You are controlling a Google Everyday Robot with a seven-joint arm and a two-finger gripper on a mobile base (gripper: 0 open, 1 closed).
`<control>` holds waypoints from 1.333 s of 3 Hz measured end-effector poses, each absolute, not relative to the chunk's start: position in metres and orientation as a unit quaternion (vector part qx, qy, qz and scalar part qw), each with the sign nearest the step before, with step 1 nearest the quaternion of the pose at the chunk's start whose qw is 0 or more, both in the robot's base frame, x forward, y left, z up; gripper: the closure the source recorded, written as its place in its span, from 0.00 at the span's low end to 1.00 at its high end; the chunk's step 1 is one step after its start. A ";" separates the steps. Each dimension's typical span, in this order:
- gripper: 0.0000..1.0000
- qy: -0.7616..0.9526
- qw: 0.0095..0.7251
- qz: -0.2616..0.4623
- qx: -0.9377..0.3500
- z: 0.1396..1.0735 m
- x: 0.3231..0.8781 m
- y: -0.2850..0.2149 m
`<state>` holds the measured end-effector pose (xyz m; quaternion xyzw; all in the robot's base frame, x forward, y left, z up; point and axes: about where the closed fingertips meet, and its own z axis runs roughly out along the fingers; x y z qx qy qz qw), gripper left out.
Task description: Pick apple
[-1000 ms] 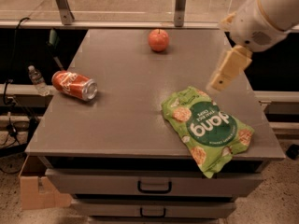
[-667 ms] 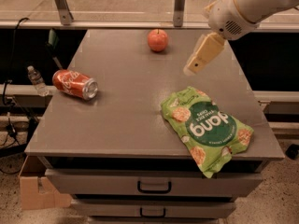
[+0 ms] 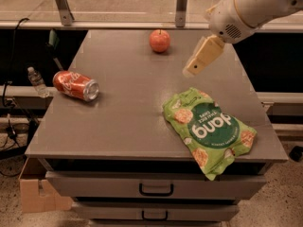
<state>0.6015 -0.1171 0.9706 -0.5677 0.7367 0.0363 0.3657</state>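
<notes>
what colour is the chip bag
The bag is green, camera view; tool hovers right of apple.

Matt plastic end effector (image 3: 191, 69) over matt table (image 3: 128, 108)

this looks like a robot lab or workroom rather than a home. the landmark is a grey metal drawer cabinet (image 3: 227, 193) with a plain flat surface (image 3: 128, 117) and handled drawers (image 3: 94, 186) below it. behind the cabinet run metal rails and upright posts (image 3: 61, 4). to its left hang loose black cables (image 3: 8, 126), and a small water bottle (image 3: 36, 82) sits on a ledge. at its lower left corner a cardboard box (image 3: 38, 193) stands on a speckled floor (image 3: 284, 207). the robot's gripper (image 3: 194, 69) hangs above the cabinet's far right part.
</notes>
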 end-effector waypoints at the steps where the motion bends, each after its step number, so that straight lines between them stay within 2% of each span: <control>1: 0.00 0.749 0.393 0.055 -0.531 0.954 0.632 -0.113; 4: 0.00 0.753 0.463 0.139 -0.445 0.899 0.773 -0.075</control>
